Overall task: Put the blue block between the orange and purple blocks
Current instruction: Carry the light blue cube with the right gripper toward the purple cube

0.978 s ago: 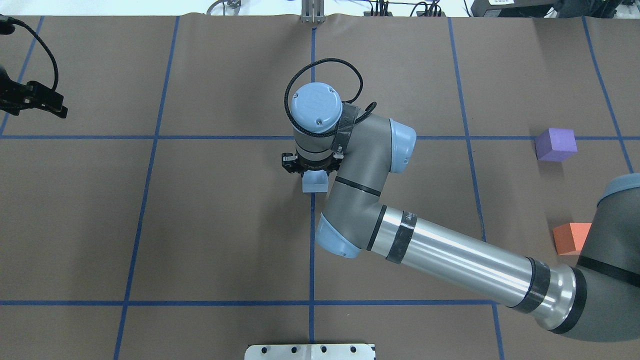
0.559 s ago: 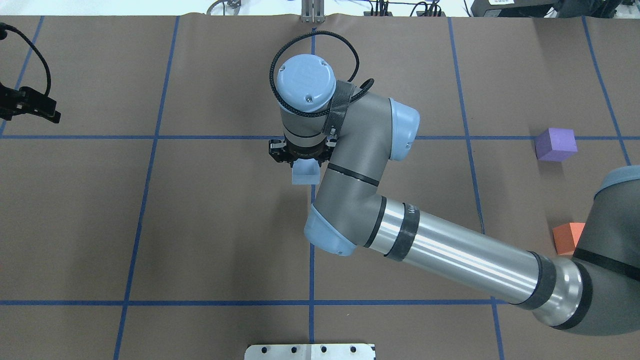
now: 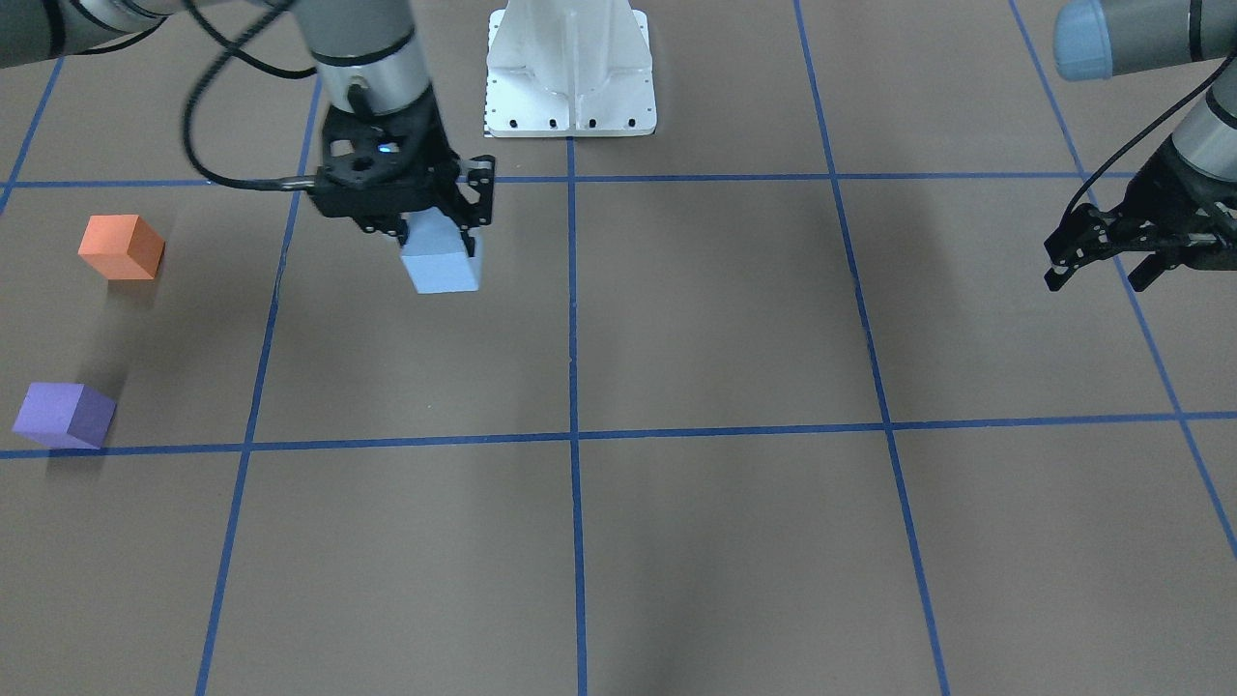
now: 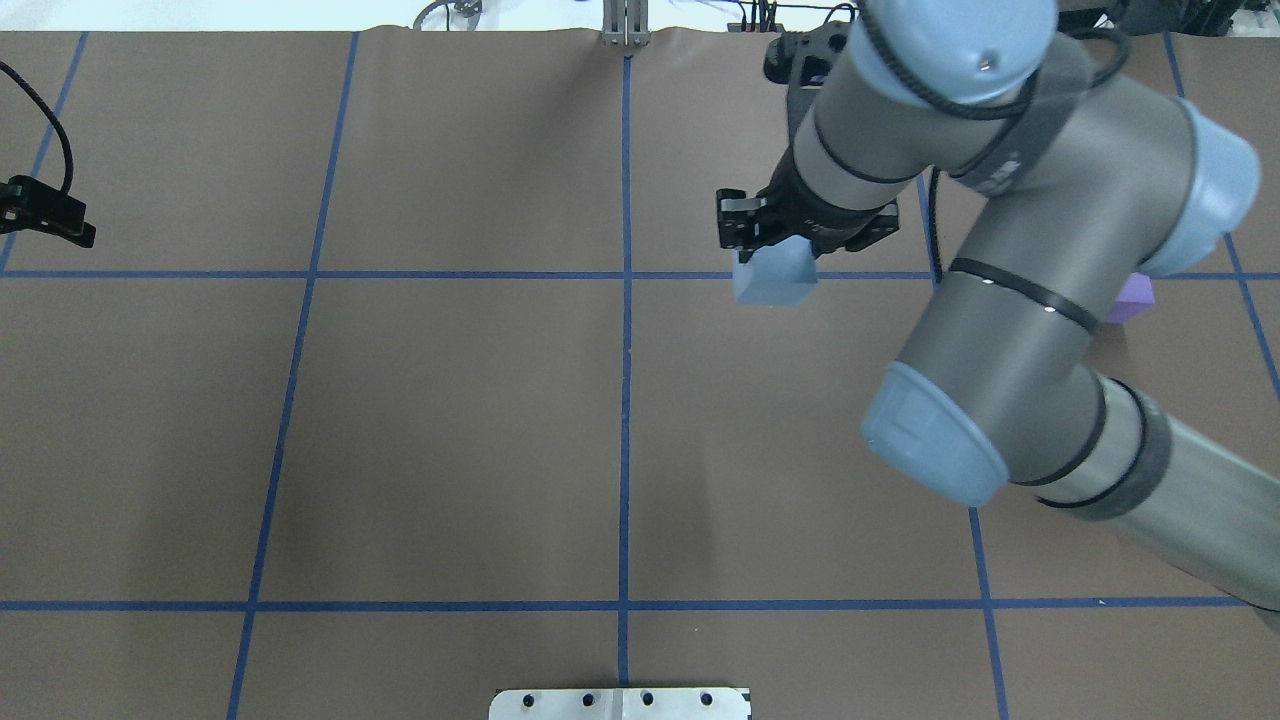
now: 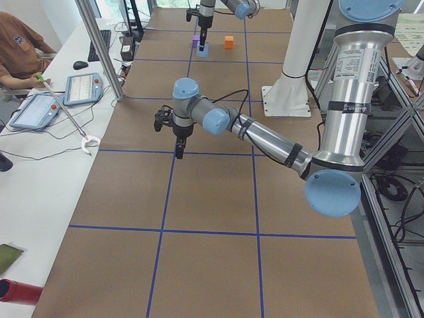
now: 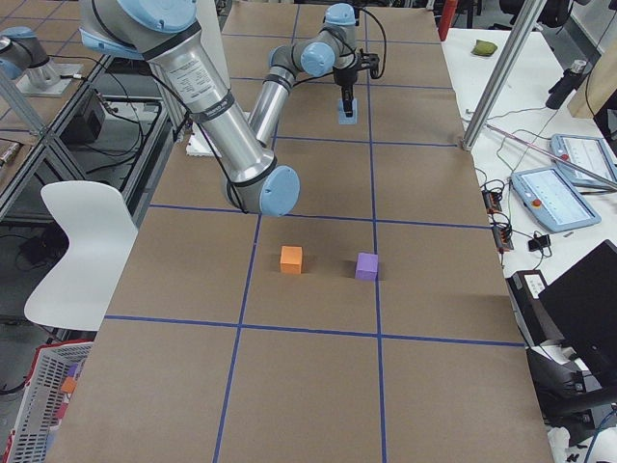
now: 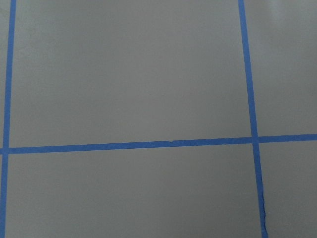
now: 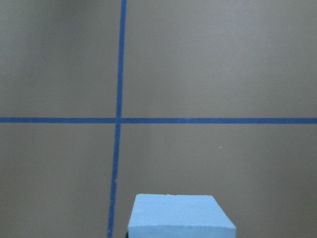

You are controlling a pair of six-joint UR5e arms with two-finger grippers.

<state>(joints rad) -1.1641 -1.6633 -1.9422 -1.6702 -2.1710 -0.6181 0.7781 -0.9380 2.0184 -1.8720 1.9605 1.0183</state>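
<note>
My right gripper (image 3: 437, 242) is shut on the light blue block (image 3: 442, 265) and holds it above the table. It also shows in the overhead view (image 4: 773, 278) and at the bottom of the right wrist view (image 8: 181, 216). The orange block (image 3: 120, 247) and purple block (image 3: 64, 416) sit on the table far towards my right, with a gap between them. In the overhead view my right arm hides the orange block and only a corner of the purple block (image 4: 1136, 296) shows. My left gripper (image 3: 1100, 271) is open and empty at the far left of the table.
Brown paper with a blue tape grid (image 4: 625, 400) covers the table. The white robot base plate (image 3: 570, 68) stands at the near edge. My right arm's elbow (image 4: 935, 445) hangs over the right half of the table.
My right gripper has carried the blue block from the table's centre to the right and higher up. The arm now covers the orange block in the overhead view. My left gripper drifted slightly left.
</note>
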